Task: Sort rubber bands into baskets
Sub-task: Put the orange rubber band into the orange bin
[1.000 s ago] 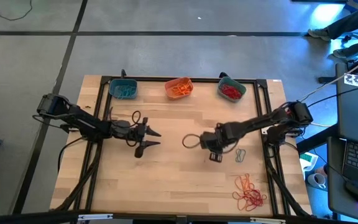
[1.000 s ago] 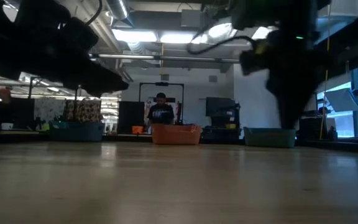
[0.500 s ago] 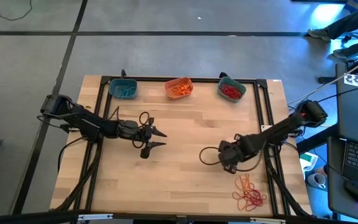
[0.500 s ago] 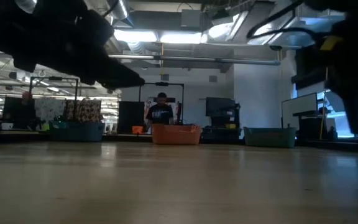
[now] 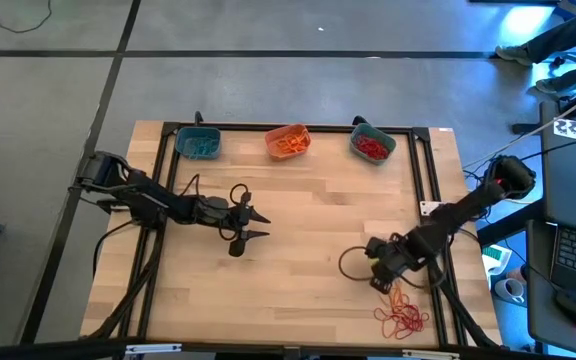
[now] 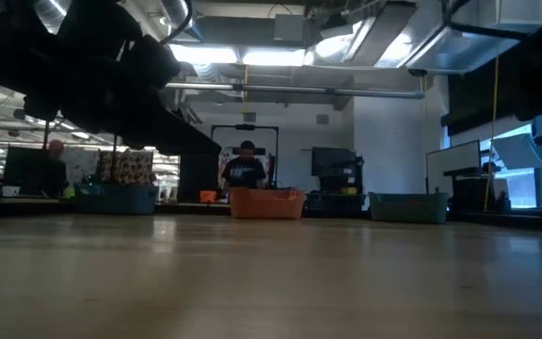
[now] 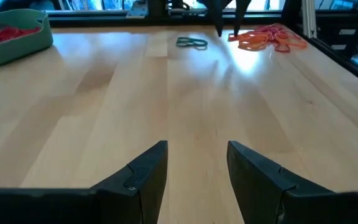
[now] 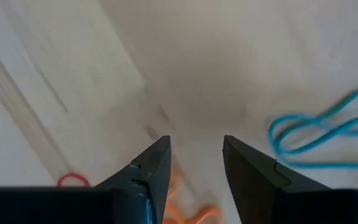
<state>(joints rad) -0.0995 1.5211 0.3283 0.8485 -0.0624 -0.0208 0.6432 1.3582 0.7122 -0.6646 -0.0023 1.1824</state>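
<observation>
Three baskets stand along the far edge: a teal one holding teal bands, an orange one holding orange bands, and a teal one holding red bands. A pile of red and orange rubber bands lies near the front right. My right gripper is open, just off the pile's far side, above the table. Its wrist view shows a teal band, a red band and orange bands on the wood. My left gripper is open and empty at mid-table left.
A black frame runs along the table's sides and far edge. The left wrist view shows bare wood ahead of my left gripper, a teal band and the pile far off. A person stands in the room behind.
My right gripper has gone from mid-table toward the near right, ending beside the red and orange pile. My left gripper has moved a little toward the table's right. No band has moved.
</observation>
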